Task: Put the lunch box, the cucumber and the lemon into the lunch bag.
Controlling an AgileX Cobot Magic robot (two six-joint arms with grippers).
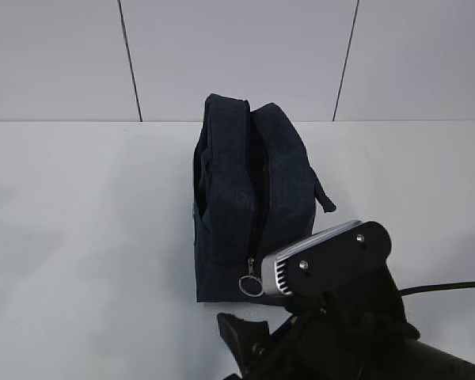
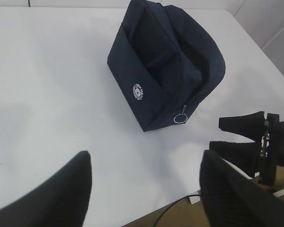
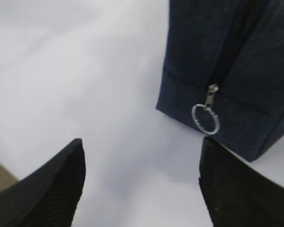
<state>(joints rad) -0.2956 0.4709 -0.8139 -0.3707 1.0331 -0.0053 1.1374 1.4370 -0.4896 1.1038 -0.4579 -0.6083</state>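
Note:
The dark navy lunch bag (image 1: 237,206) stands in the middle of the white table, its top gaping open and its silver ring pull (image 1: 250,283) hanging at the near lower end. It also shows in the left wrist view (image 2: 156,71) and the right wrist view (image 3: 217,56), with the ring (image 3: 206,118) just beyond the right finger. My right gripper (image 3: 139,179) is open and empty, low in front of the bag (image 1: 239,339). My left gripper (image 2: 144,189) is open and empty, back from the bag over the table's near edge. The lunch box, cucumber and lemon are out of view.
The white table (image 1: 79,222) spreads to both sides of the bag. Its near edge and a black cable (image 2: 180,207) show under my left gripper. A grey panelled wall (image 1: 237,55) stands behind the table.

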